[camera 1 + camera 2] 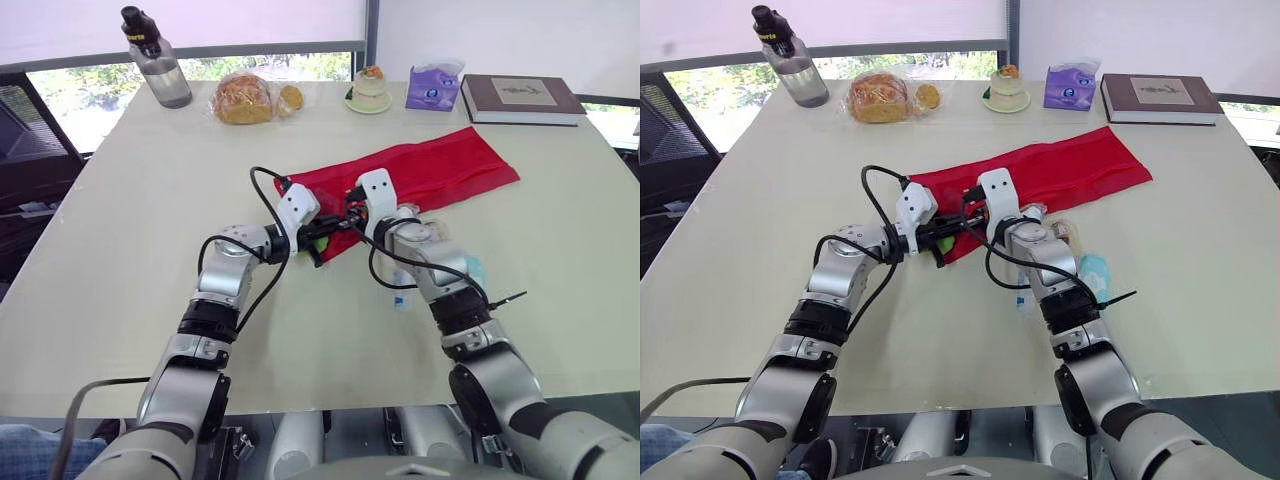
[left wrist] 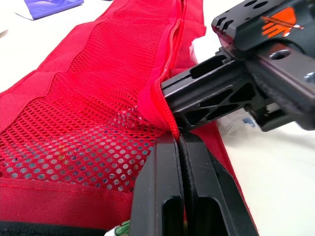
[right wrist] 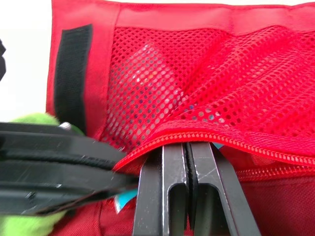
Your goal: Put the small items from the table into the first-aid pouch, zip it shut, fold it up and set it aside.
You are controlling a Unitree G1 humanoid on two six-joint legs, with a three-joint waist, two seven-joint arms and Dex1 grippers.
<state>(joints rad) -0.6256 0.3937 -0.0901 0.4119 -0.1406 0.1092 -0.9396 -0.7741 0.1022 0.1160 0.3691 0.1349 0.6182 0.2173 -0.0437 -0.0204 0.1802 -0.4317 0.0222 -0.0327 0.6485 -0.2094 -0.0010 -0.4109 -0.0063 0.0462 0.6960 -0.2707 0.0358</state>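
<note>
Long red cloth first-aid pouch (image 1: 440,170), pocket of round-holed mesh. Left gripper (image 2: 179,147) pinching its toothed zipper edge (image 3: 236,140), right gripper's shut fingers reaching under it.

Likely an office or meeting room. A broad pale worktop (image 1: 120,250) stands against a window (image 1: 70,85) with a roller blind (image 1: 200,20) drawn partway and greenery outside. What looks like a dark mesh chair (image 1: 25,125) sits at 10 o'clock. A water bottle (image 1: 158,62) stands at 11 o'clock and a hardback book (image 1: 520,98) lies at 1 o'clock.
</note>
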